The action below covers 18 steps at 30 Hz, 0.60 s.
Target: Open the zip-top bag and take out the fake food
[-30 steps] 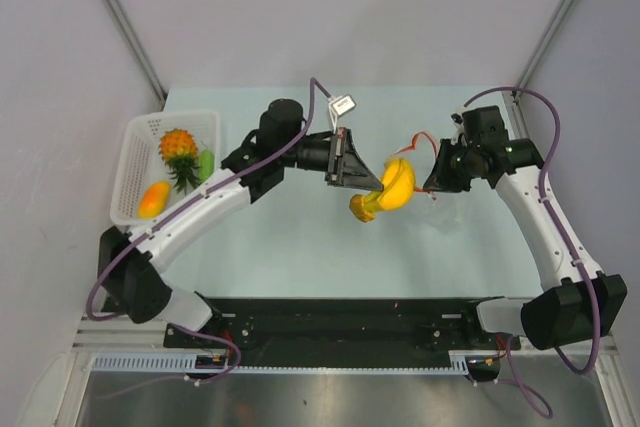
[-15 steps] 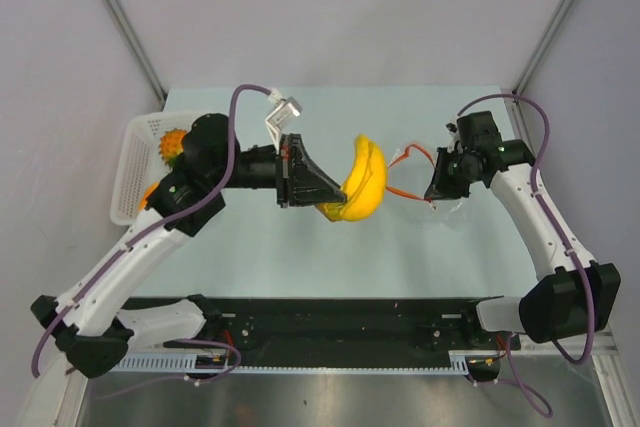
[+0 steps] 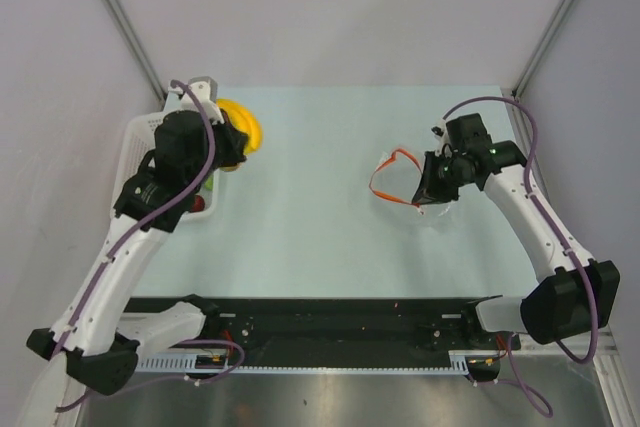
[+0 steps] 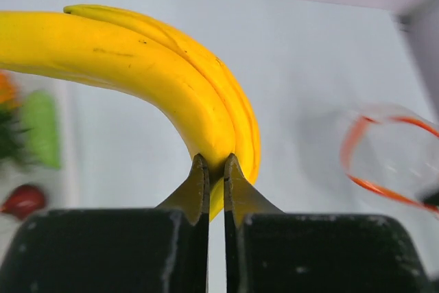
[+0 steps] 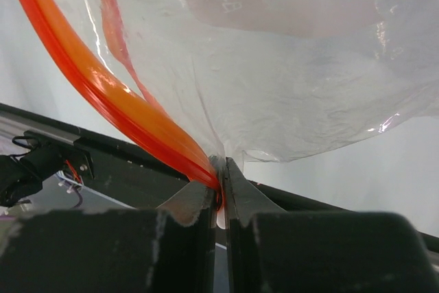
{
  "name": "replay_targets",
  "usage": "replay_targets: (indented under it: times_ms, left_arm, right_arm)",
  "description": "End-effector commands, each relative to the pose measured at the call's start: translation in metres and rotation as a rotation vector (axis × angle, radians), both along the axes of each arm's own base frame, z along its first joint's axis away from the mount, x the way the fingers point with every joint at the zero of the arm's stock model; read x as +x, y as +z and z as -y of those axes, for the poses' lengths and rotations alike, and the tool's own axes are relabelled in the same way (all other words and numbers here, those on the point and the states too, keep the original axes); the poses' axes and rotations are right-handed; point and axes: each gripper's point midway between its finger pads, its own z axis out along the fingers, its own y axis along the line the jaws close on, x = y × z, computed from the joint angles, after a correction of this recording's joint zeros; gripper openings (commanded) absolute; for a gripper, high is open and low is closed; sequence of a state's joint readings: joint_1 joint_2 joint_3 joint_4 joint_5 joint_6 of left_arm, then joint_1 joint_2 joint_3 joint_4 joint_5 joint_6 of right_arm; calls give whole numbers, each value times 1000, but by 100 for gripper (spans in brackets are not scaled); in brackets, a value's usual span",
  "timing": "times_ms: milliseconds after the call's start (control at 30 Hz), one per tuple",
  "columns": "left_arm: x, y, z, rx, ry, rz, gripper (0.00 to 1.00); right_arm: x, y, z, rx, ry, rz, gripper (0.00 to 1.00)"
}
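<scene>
Left gripper (image 4: 214, 161), pinching the bananas (image 4: 137, 66), has swung from mid-table to just right of the basket (image 3: 135, 137). Right gripper (image 5: 221, 182) stays clamped on the zip-top bag (image 3: 398, 179), which looks empty. Drop due.

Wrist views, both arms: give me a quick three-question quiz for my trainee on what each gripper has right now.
1. True or false: the left gripper is shut on the bananas.
2. Pick one: the right gripper pinches the zip-top bag at A) its orange-red zip strip, B) a bottom corner, C) nowhere.
3. Fill in: the bag's mouth stands ____.

Key: 1 true; 2 A; 3 open.
</scene>
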State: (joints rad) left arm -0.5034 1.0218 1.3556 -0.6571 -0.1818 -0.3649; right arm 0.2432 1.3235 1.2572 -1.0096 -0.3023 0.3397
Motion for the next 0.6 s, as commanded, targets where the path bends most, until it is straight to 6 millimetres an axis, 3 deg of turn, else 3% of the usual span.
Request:
replay_targets:
  times_ms: [0,100,133,167,200,233,267,300,333,400,567]
  left_arm:
    - [38,-18,-86,185,340,-2,0]
    - [52,-31,-127,216,448,-23,0]
    - [56,-44,-124,186,394,-46,0]
    - [58,-47,-149,153,445,-54,0]
    - [62,-50,-152,112,425,-55,0]
    - [63,-66,-143,50,317,-84,0]
    - [63,-71,-163,6,331,-90,0]
    - [69,-68,-168,-29,315,-52,0]
    - [67,-82,-159,-85,233,-67,0]
    - [76,-78,-181,-109,244,10,0]
    - [95,-96,-182,-262,36,7,0]
  right_arm:
    - [-3,14,-10,45,36,52,9]
    - [-7,13,-11,41,53,52,9]
    - [-7,14,-11,41,57,58,9]
    - [-8,14,-11,38,65,60,9]
    - [-8,15,-12,34,72,65,9]
    - [-8,16,-12,29,76,65,9]
    - [-8,17,-14,25,88,71,9]
    - [-8,18,-13,12,93,79,9]
    - [-7,20,-13,6,96,86,9]
    - [-6,21,-15,-9,111,88,9]
    - [-4,23,-24,-11,142,87,9]
